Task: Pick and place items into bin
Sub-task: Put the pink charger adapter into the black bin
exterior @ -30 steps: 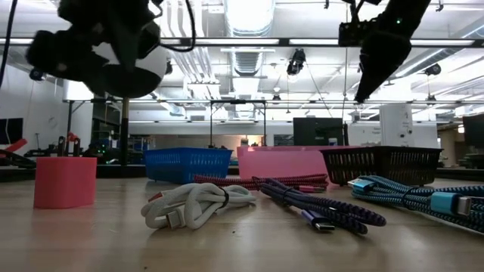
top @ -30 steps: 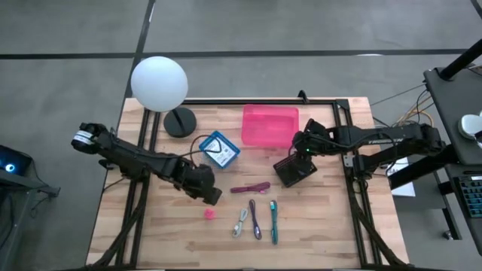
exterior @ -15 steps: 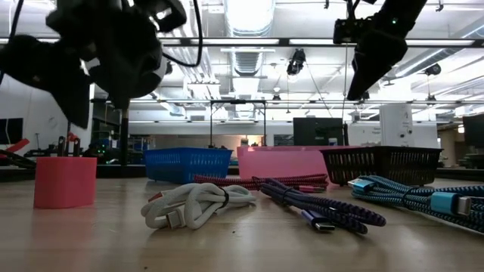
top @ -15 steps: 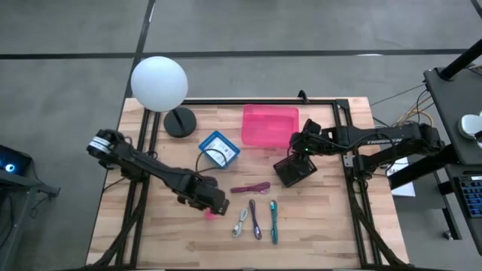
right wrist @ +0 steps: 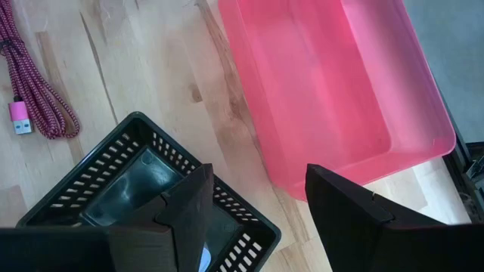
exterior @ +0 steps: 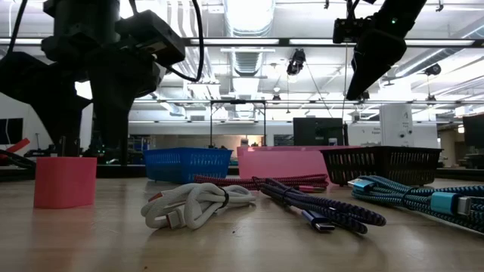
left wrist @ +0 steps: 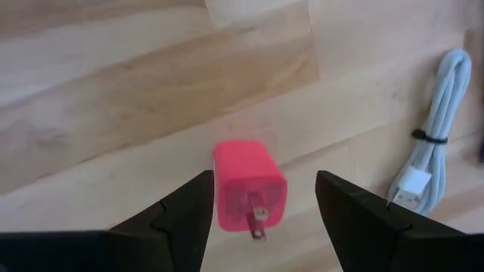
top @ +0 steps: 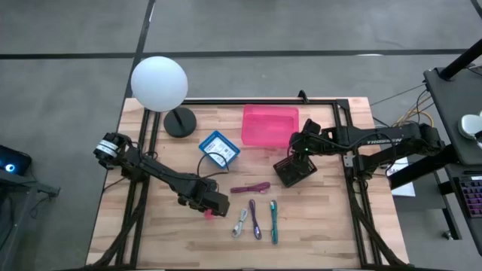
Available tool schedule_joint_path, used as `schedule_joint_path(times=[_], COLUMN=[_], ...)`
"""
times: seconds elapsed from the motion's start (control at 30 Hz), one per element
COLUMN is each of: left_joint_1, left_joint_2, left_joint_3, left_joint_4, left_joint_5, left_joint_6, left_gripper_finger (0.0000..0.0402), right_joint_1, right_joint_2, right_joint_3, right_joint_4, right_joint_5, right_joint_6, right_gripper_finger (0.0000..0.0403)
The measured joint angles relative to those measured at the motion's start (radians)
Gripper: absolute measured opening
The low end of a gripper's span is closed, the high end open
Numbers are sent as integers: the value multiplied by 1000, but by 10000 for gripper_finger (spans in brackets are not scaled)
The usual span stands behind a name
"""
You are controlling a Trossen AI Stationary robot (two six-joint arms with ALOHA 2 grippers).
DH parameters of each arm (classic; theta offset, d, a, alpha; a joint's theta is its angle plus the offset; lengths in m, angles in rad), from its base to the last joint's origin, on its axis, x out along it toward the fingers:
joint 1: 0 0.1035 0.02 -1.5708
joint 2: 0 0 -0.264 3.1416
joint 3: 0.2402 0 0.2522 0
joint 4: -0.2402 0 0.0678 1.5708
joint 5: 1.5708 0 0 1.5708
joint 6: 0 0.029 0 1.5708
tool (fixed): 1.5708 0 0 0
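Observation:
A small pink charger cube (left wrist: 249, 189) lies on the wood with its two metal prongs (left wrist: 257, 224) facing my left wrist camera. My left gripper (left wrist: 261, 215) is open and hangs over the cube, one finger on each side, with a gap at both. In the low view its fingers (exterior: 113, 113) end just above the cube (exterior: 66, 181). Near the cube lie a white cable (top: 240, 222), a purple cable (top: 256, 218), a teal cable (top: 273, 220) and a maroon cable (top: 250, 187). My right gripper (right wrist: 265, 227) is open and empty, high over the black basket (right wrist: 144, 189).
A pink bin (top: 269, 124) stands at the far side, with a blue basket (top: 219, 149) to its left and the black basket (top: 295, 171) on its near right. A white globe lamp (top: 159, 83) stands at the far left corner. Bare wood lies left of the cube.
My left gripper has moved toward the near edge and down onto the pink cube, ending with its fingers on either side of it. The cube and the cables have stayed where they were.

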Motion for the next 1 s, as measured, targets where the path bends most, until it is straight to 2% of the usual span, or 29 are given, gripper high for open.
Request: schedule_joint_path(times=[0.23, 1.0], left_joint_1=[-5, -7], left_joint_2=[0, 54], left_joint_3=[-23, -32], left_joint_4=[-5, 51], left_joint_5=[65, 68], left_joint_6=[8, 7], left_gripper_finger=[215, 215], right_joint_1=[0, 0], right_joint_2=[0, 0], right_joint_3=[0, 0], right_joint_4=[14, 15], right_joint_5=[0, 0], right_joint_6=[-5, -15], right_gripper_finger=[196, 196])
